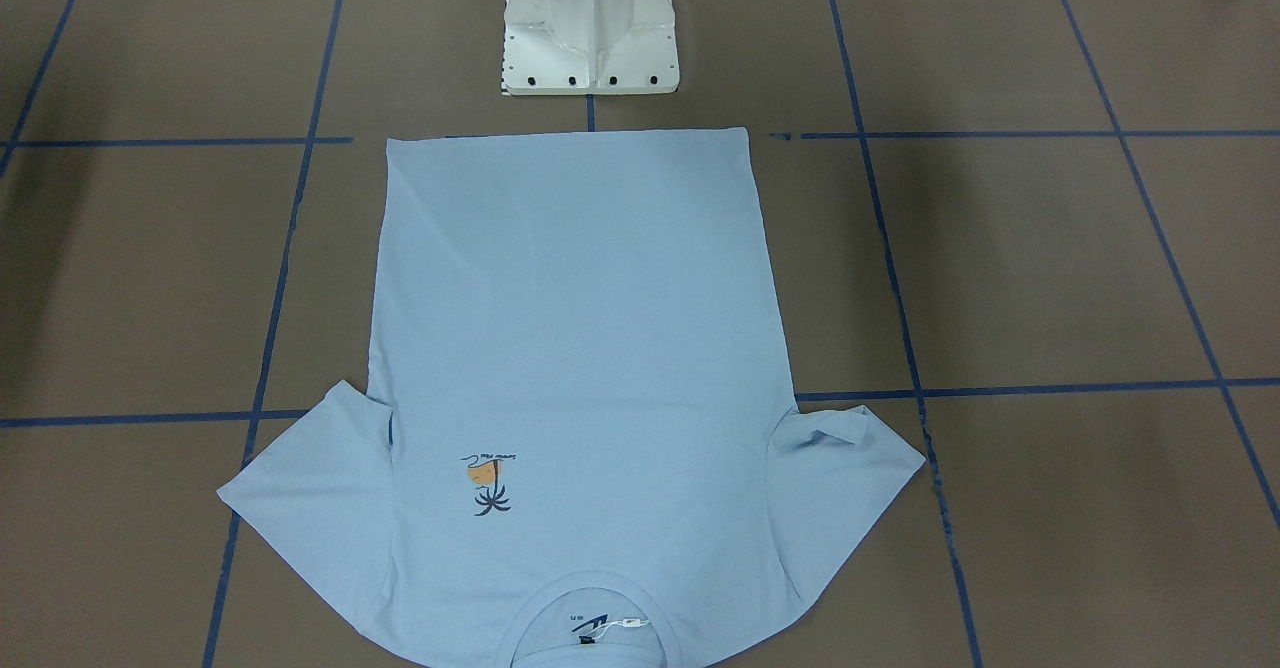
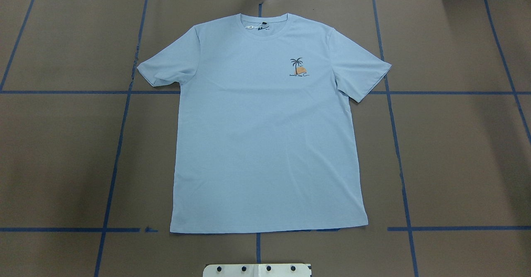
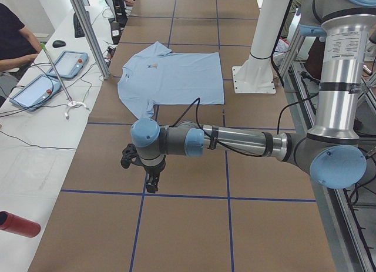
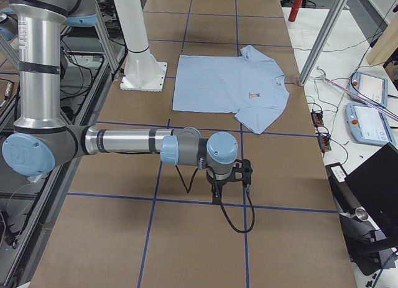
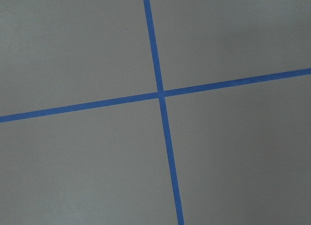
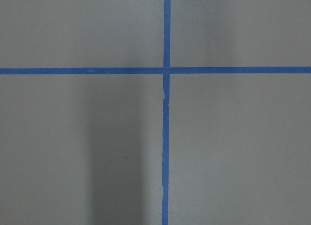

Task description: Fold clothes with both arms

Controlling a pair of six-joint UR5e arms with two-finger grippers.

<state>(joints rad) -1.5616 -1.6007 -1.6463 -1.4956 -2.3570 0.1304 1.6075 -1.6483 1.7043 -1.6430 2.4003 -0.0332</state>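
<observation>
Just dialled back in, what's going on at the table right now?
Nothing is being handled yet. The light blue short-sleeved T-shirt lies spread flat and unfolded, print side up, its hem toward the white pedestal base. The grey-silver left arm and right arm reach out low over the brown table at opposite ends, apart from the shirt. The left gripper and right gripper point down at blue tape crossings. Whether they are open or shut cannot be told.
</observation>
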